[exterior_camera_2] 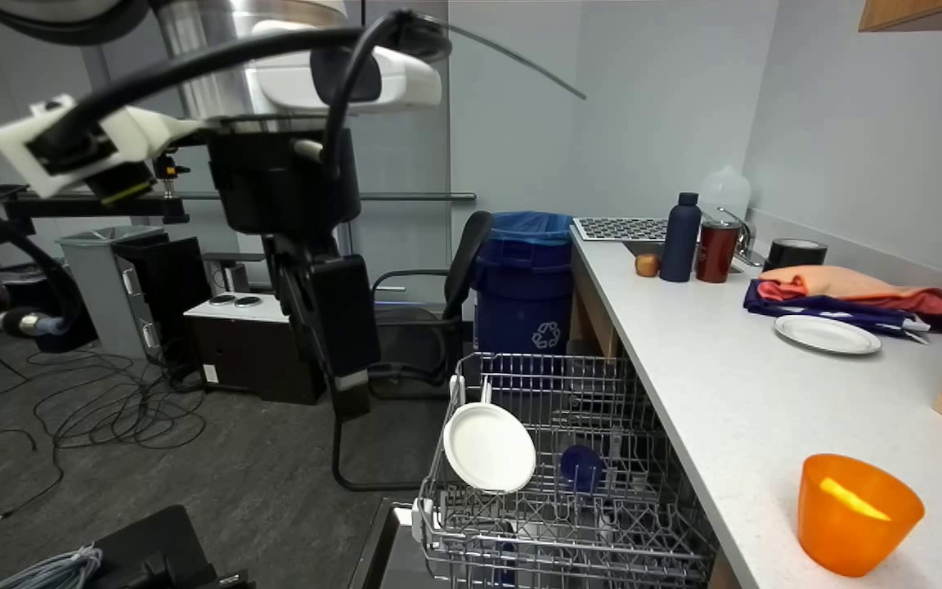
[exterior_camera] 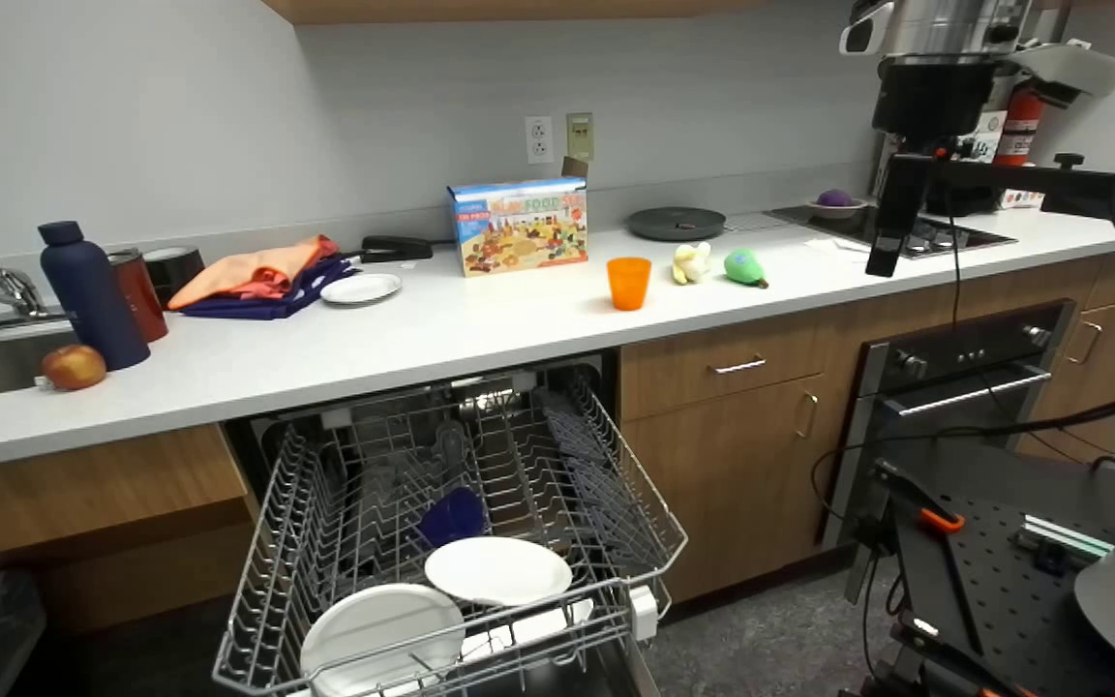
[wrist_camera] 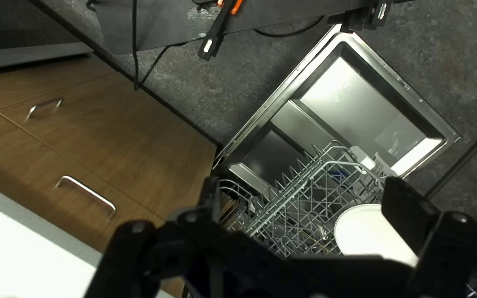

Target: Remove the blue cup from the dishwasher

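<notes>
White countertop ran above the dishwasher rack, where the blue cup sat near white dishes; I had my gripper spread wide, well apart from it.

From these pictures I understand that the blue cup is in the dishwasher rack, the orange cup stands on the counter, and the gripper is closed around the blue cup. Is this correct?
No, the gripper is open, not closed around the blue cup: the wrist view shows its fingers apart. The rest holds: the blue cup is in the dishwasher rack, the orange cup stands on the counter.
</notes>
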Tool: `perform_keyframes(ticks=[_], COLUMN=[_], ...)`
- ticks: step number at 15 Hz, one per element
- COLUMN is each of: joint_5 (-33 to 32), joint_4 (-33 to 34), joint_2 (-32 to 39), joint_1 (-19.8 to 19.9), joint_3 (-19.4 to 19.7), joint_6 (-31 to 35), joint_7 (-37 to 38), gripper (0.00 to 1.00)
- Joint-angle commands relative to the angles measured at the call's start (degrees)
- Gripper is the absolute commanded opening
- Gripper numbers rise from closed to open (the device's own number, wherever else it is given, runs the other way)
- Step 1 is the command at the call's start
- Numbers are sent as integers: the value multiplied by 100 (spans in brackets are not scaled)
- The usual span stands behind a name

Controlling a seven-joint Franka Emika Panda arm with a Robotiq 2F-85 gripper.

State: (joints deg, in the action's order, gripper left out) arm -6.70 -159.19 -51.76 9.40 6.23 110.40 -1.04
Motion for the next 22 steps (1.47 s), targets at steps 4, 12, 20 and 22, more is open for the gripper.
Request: perform_keyframes(ticks=[4,12,20,22], joint_5=[-3,17,-2,-1], joint_4=[12,57,63,63], joint_2=[3,20,8,8], joint_1=[-11,-2,-7,-5], joint_3=[7,3,5,4], joint_6=[14,104,218,272], joint_7=[13,70,16,23], gripper=[100,100,100,100])
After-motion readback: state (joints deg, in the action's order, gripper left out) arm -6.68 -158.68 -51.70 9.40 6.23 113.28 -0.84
